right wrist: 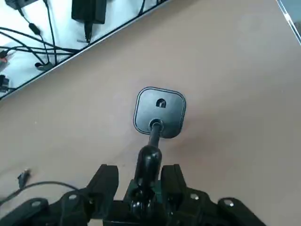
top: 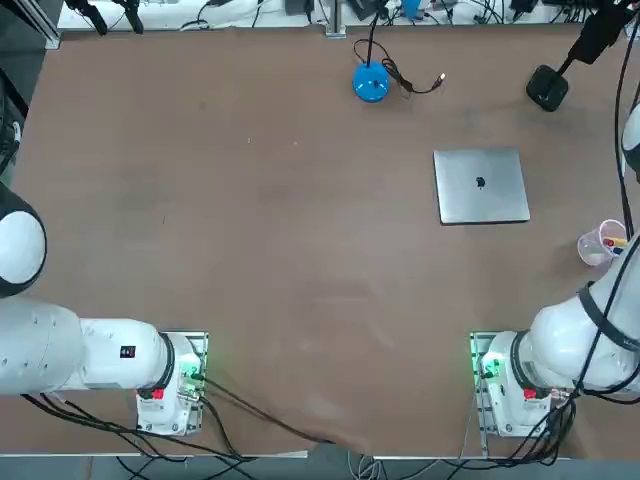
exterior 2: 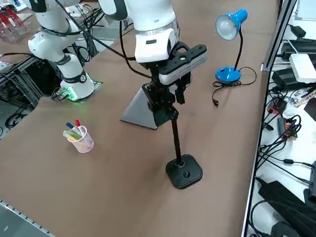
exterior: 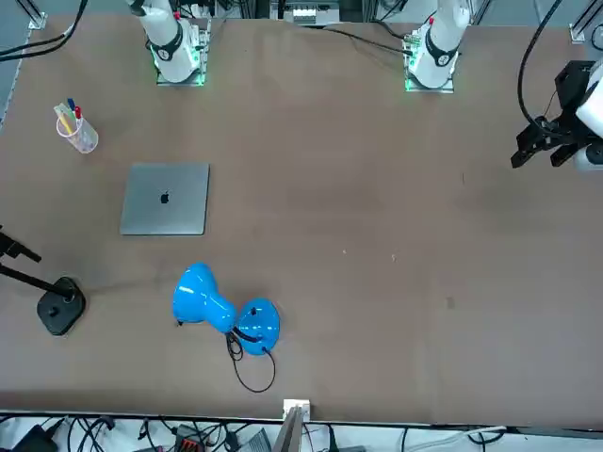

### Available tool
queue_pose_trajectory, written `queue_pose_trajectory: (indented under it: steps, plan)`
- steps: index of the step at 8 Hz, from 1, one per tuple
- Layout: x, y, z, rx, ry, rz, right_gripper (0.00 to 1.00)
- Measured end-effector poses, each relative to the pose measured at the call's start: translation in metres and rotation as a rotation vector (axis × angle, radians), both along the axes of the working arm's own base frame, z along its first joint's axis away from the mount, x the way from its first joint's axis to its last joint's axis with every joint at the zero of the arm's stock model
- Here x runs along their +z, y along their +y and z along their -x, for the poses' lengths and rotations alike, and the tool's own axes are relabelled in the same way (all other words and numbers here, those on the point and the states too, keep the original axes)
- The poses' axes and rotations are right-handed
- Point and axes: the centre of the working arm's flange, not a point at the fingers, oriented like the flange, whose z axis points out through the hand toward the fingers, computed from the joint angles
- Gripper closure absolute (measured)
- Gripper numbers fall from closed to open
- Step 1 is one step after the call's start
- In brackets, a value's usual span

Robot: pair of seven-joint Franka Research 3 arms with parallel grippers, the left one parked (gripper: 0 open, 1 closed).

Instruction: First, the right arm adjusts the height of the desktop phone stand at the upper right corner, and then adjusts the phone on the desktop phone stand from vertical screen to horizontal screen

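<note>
The desktop phone stand has its rounded black base (exterior 2: pixel 184 171) near the table's far right corner, also seen from overhead (top: pixel 547 88) and in the wrist view (right wrist: pixel 160 112). Its slim pole (exterior 2: pixel 175 139) rises to a ball joint (right wrist: pixel 148 159). My right gripper (exterior 2: pixel 167 101) hangs over the pole's top, and its two fingers (right wrist: pixel 107 182) sit on either side of the neck just above the ball, part open. A dark slab (exterior 2: pixel 160 113) at the pole's top, mostly hidden by the gripper, looks like the stand's phone clamp.
A silver laptop (top: pixel 481 186) lies closed on the table nearer my base than the stand. A clear cup of pens (top: pixel 601 241) stands at the right edge. A blue gooseneck lamp (exterior 2: pixel 228 74) stands at the far edge, with cables and chargers beyond it.
</note>
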Motion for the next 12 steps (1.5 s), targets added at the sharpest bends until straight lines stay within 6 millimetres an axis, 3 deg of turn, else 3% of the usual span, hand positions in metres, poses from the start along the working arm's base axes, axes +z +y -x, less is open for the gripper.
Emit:
queue_pose_trajectory:
  steps: [5, 7, 8, 12]
  plan:
    - [-0.01, -0.001, -0.002, -0.038, 0.011, -0.007, 0.46]
    - [-0.013, -0.002, -0.003, -0.038, 0.016, -0.008, 0.59]
    - [-0.013, -0.002, -0.003, -0.043, 0.014, -0.008, 0.7]
    - [-0.014, -0.003, -0.005, -0.057, 0.002, -0.004, 0.7]
